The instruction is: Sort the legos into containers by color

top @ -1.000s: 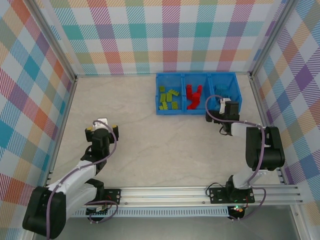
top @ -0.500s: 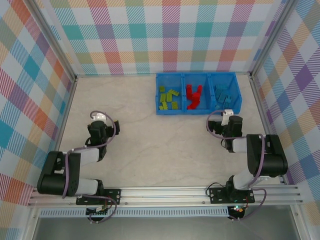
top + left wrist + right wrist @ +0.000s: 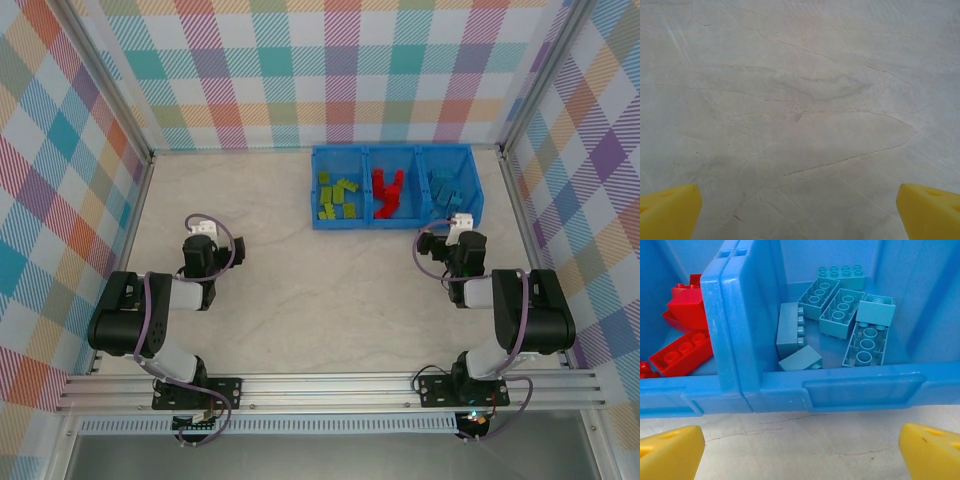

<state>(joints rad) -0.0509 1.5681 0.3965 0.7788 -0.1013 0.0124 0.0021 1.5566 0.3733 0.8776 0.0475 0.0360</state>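
Note:
The blue three-compartment bin stands at the back of the table. Its left compartment holds lime green legos, the middle one red legos, the right one blue legos. My right gripper sits low just in front of the bin's right end, open and empty. The right wrist view faces the bin's front wall, with blue legos behind it and red legos at the left; the right gripper hovers over bare table. My left gripper rests low at the table's left, open, nothing between its fingers.
Checked walls close off the left, back and right sides. A metal rail with both arm bases runs along the near edge. Pale marbled tabletop lies between the two arms, and no loose legos show on it.
The right gripper has drawn back slightly in front of the bin's right compartment. The left arm has folded down, its gripper shifting slightly toward the back.

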